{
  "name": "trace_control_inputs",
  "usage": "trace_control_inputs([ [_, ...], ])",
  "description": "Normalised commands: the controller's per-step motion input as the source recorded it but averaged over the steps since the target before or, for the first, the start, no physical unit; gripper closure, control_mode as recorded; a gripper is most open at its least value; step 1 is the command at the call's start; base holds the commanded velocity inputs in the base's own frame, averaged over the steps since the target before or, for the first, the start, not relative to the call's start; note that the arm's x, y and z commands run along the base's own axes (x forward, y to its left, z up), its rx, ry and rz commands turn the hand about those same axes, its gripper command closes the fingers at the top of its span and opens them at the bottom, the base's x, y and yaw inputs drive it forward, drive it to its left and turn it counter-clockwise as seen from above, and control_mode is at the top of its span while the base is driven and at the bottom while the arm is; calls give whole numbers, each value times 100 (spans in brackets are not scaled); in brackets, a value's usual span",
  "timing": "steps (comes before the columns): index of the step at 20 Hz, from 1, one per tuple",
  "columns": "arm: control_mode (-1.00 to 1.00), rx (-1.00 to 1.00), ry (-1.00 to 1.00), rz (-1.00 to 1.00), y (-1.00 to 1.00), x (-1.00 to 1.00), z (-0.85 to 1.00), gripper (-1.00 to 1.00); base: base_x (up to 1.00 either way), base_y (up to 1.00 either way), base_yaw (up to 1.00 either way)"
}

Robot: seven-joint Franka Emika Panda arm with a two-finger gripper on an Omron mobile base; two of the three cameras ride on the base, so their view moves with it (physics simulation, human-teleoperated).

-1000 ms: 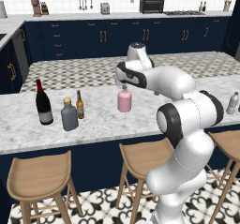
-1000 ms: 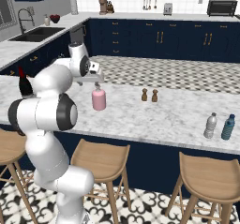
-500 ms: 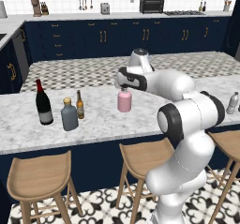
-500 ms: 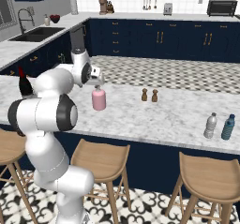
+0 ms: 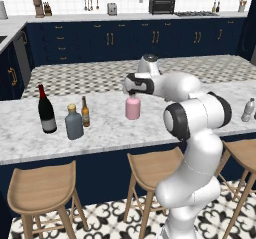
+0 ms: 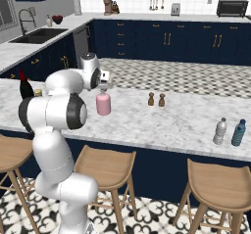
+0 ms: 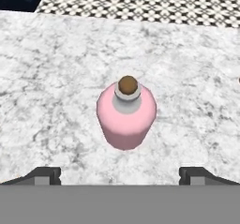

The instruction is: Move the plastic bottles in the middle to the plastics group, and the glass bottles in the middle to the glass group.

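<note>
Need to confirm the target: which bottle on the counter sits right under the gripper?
The pink bottle, standing alone directly below the open gripper; the others stand off to either side.

One pink bottle, one wine bottle, two brown shakers, three stools.

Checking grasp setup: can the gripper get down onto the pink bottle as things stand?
Probably yes. The gripper hangs right above the pink bottle, jaws spread wide, with bare counter around it.
</note>
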Motion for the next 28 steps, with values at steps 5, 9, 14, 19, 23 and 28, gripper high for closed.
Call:
trace_control_inputs([
  [5, -100, 0, 0, 1, -3, 18, 0, -100, 0, 0, 0],
  [9, -100, 0, 1, 1, -1, 21, 0, -100, 0, 0, 0],
  [14, -100, 0, 1, 0, 0, 1, -20, -100, 0, 0, 0],
  [19, -100, 0, 0, 1, 0, 0, -30, -100, 0, 0, 0],
  [23, -100, 0, 0, 1, 0, 4, -19, -100, 0, 0, 0],
  [28, -100, 0, 0, 0, 0, 24, -3, -100, 0, 0, 0],
])
